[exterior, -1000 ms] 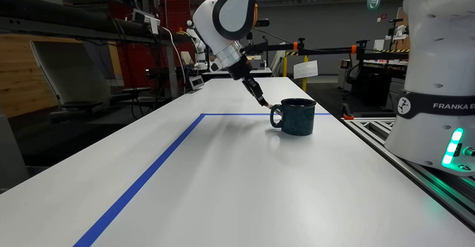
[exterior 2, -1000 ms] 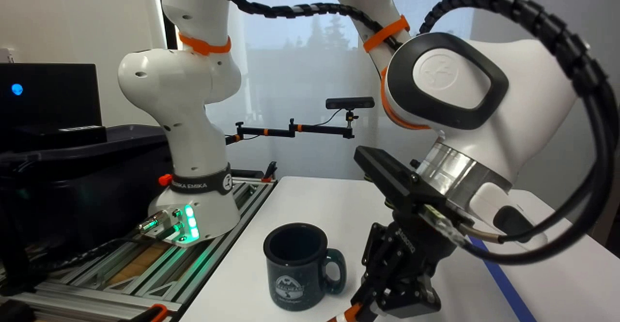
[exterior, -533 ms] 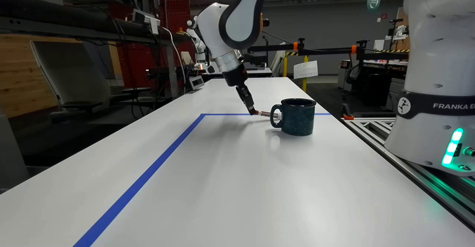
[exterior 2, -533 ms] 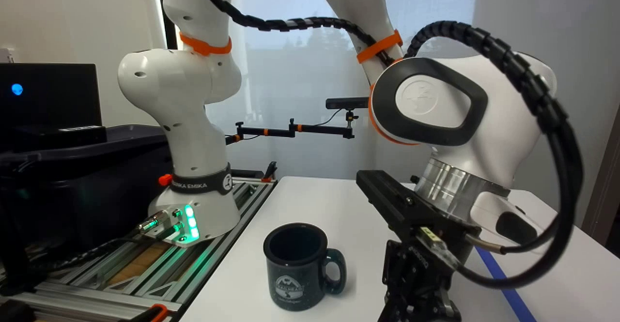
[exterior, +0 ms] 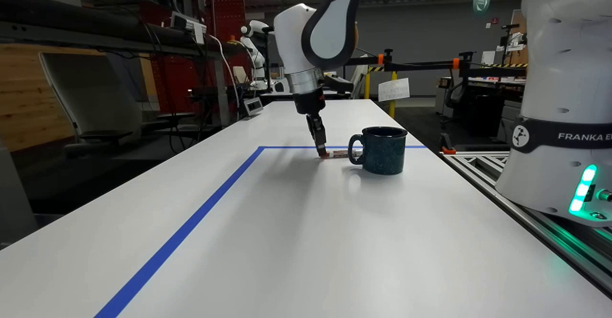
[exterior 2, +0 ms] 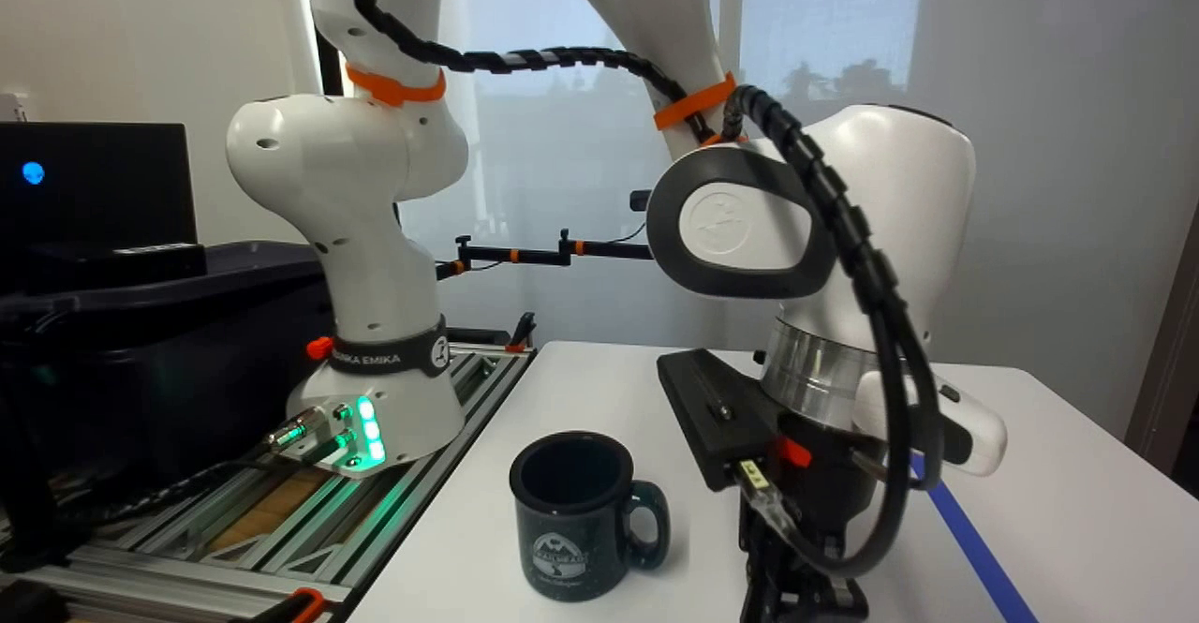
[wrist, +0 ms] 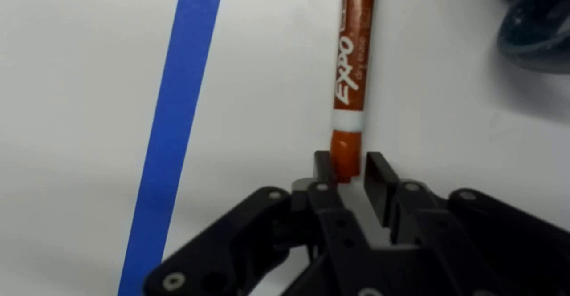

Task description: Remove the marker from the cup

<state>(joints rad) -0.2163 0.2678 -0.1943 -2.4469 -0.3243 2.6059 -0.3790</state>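
Note:
The marker (exterior: 339, 154), reddish-brown with white bands, lies level at the table surface, outside the cup. In an exterior view its far end passes behind the cup's handle; in the wrist view the marker (wrist: 354, 64) is apart from the cup. The dark teal cup (exterior: 385, 153) stands upright; it also shows in an exterior view (exterior 2: 571, 539), and its handle in the wrist view (wrist: 530, 33). My gripper (wrist: 348, 162) points down with its fingers on either side of the marker's cap end. The left finger touches the cap; a narrow gap shows at the right finger.
Blue tape (wrist: 173, 131) marks lines on the long white table (exterior: 306, 241). The robot base (exterior 2: 375, 417) stands on a metal rail beside the cup's side of the table. A dark bin (exterior 2: 159, 370) stands beyond it.
My gripper has moved down to the table and away from the cup, turning more upright. The marker has gone from tilted and raised to level at the table. The cup has not moved.

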